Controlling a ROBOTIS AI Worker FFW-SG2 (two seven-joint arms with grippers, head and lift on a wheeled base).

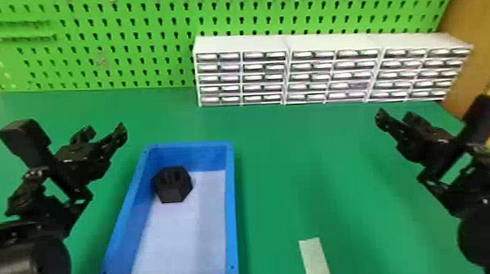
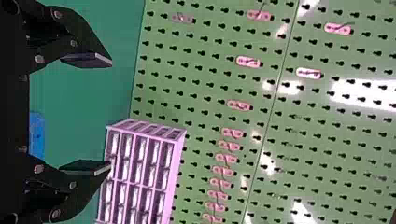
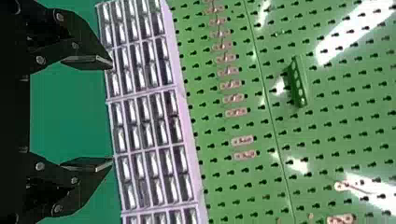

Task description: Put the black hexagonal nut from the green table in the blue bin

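The black hexagonal nut (image 1: 173,184) lies inside the blue bin (image 1: 230,210), near its far left corner, touching neither gripper. My left gripper (image 1: 105,133) is held above the green table, left of the bin's far end. In the left wrist view that gripper (image 2: 110,114) has its fingers wide apart with nothing between them, and a bit of the blue bin (image 2: 36,133) shows behind it. On the right side of the table my right gripper (image 1: 395,117) is well away from the bin. Its fingers also stand apart and empty in the right wrist view, where the gripper (image 3: 112,113) faces the drawers.
White drawer cabinets (image 1: 331,44) line the table's back edge, in front of a green pegboard (image 1: 132,17). A pale strip (image 1: 316,258) lies on the green table (image 1: 296,164) near the front, right of the bin. A brown panel (image 1: 476,29) stands at the right.
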